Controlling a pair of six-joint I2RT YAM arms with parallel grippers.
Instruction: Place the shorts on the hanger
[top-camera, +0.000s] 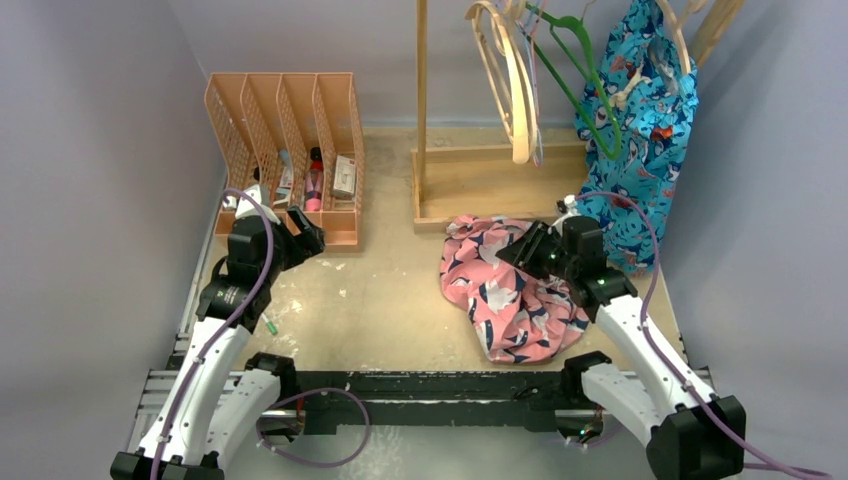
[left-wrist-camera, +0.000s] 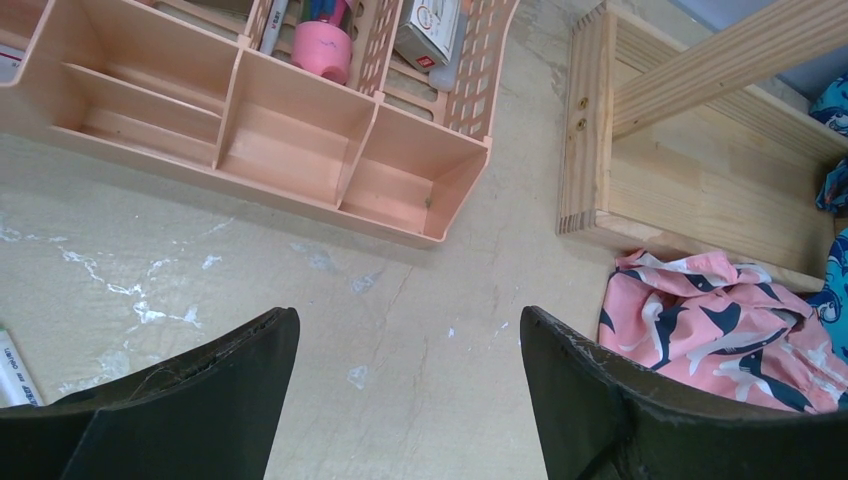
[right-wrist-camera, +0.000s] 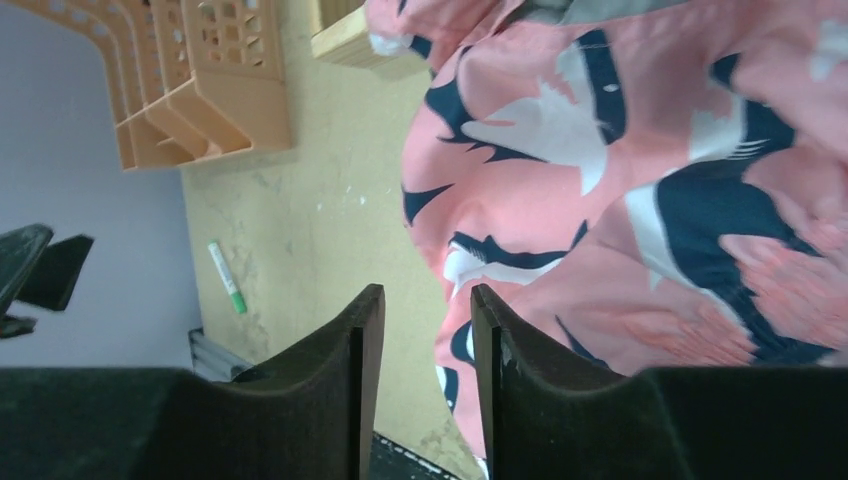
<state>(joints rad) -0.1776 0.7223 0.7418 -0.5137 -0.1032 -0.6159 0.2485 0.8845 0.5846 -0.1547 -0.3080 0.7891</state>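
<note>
The shorts (top-camera: 510, 290) lie in a crumpled heap on the counter (top-camera: 380, 300), right under and beside the right fingers (right-wrist-camera: 330, 390). These are parted only by a narrow slit, with nothing visibly pinched. A grip on such a bundle would likely catch one loose fold. The garment would then rise as a lump, with no waistband free to thread.

The hanger (top-camera: 572, 24) hangs on the wooden rack (top-camera: 421, 100), high and well beyond those fingers. It is crowded by pale wooden hangers (top-camera: 518, 100) and a blue garment (top-camera: 640, 110), so a reach there could knock a neighbour off or snag the wrong one. The left fingers (left-wrist-camera: 200, 410) are spread wide and empty over bare counter, well apart from the shorts, so they give the cloth no support.

Just ahead of the left fingers sits a peach file organizer (left-wrist-camera: 300, 140). Its low front bays are empty. Its back slots hold a small white box (left-wrist-camera: 430, 25), a pink cylinder (left-wrist-camera: 322, 50) and what look like pens.
</note>
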